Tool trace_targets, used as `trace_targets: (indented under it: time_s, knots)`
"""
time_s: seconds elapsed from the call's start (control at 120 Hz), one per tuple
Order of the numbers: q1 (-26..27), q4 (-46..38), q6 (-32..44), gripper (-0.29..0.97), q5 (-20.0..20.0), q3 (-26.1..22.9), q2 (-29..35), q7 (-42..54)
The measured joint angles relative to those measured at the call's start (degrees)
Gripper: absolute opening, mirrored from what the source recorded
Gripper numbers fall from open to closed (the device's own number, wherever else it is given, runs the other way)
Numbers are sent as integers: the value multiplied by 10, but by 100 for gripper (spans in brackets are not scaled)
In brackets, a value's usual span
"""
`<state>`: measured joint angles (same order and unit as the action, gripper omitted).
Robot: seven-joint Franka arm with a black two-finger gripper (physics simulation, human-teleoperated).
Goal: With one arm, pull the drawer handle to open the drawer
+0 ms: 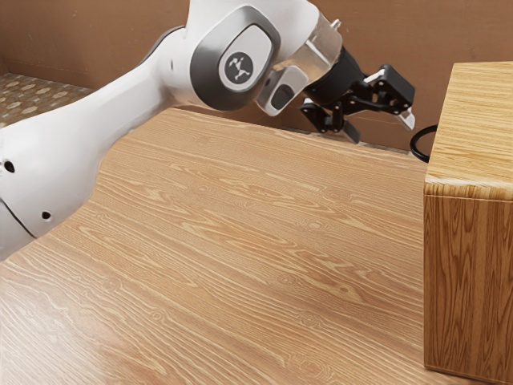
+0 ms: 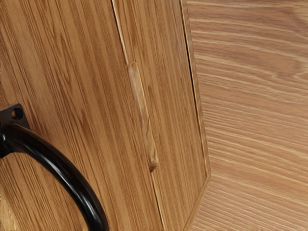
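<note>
One cabinet [image 1: 473, 265], one handle [image 2: 62, 166], perhaps one drawer [image 2: 62, 72].

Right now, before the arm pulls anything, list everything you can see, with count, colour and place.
drawer cabinet: one, light wood grain, on the table at the exterior view's right edge
drawer handle: one, black curved loop, on the cabinet's face toward the arm
wooden ridge: one, wood-coloured, along a seam in that face, beside the handle
table: one, light wood grain, under the cabinet
wall: one, brown, behind the table
arm: one, white and grey, from the exterior view's left
gripper: one, black, open, apart from the handle
</note>
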<state>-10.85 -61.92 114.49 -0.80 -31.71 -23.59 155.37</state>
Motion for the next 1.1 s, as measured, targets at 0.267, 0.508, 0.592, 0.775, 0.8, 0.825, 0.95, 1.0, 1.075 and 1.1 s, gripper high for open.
trace_targets:
  time_s: [0.267, 0.508, 0.592, 0.775, 0.8, 0.825, 0.95, 1.0, 1.075, 1.1]
  knots:
    - [0, -2, 5, 68, -5, 2, -11, 0]
    - [10, -3, 6, 68, -6, 2, -13, -1]
    - [7, -6, 6, 68, -6, 4, -15, -1]
    - [10, -8, 6, 69, -6, 3, -20, -2]
    - [10, -8, 6, 69, -6, 3, -21, -2]
    - [10, -8, 7, 69, -6, 3, -22, -2]
    - [8, -9, 6, 67, -5, 3, -23, -2]
    - [5, -10, 5, 65, -5, 3, -20, -3]
    - [2, -10, 2, 67, -5, 5, -18, -4]
    - [1, -10, 1, 67, -6, 5, -18, -4]
